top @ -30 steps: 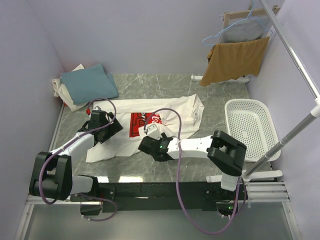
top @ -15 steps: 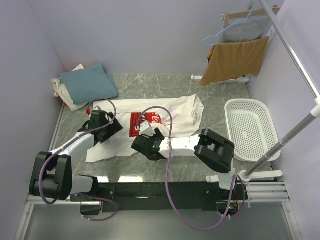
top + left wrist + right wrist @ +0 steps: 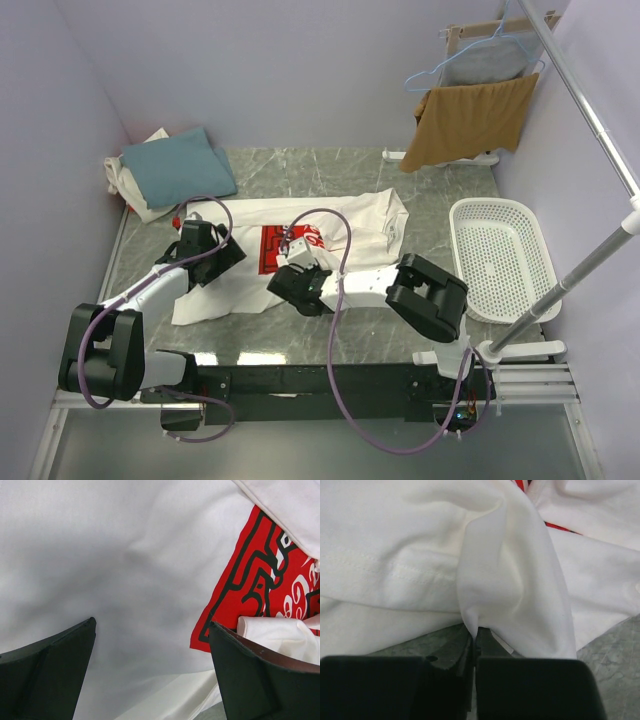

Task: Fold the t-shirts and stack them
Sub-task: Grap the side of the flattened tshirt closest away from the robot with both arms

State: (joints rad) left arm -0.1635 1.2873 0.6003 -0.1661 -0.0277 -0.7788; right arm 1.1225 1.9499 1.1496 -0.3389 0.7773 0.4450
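Note:
A white t-shirt [image 3: 350, 225] with a red chest print [image 3: 275, 247] lies spread on the marble table. My left gripper [image 3: 228, 252] hovers open over its left part, where the wrist view shows plain white cloth [image 3: 100, 555] and the print's corner [image 3: 250, 580] between the fingers of this gripper [image 3: 152, 625]. My right gripper [image 3: 292, 272] sits at the shirt's near edge, shut on a raised fold of white cloth [image 3: 510, 590] pinched in the jaws of this gripper [image 3: 476, 632]. A folded teal-blue t-shirt [image 3: 180, 170] rests on an off-white one [image 3: 135, 195] at the back left.
A white slotted basket [image 3: 500, 255] stands at the right. Behind it a tan cloth [image 3: 470, 120] hangs over a rack with a grey garment on a blue hanger [image 3: 480, 60]. A metal pole [image 3: 580, 100] slants along the right side. Walls close in left and back.
My right gripper moved a little at the shirt's near edge and closed on a fold of white cloth. The left arm has stayed put, open.

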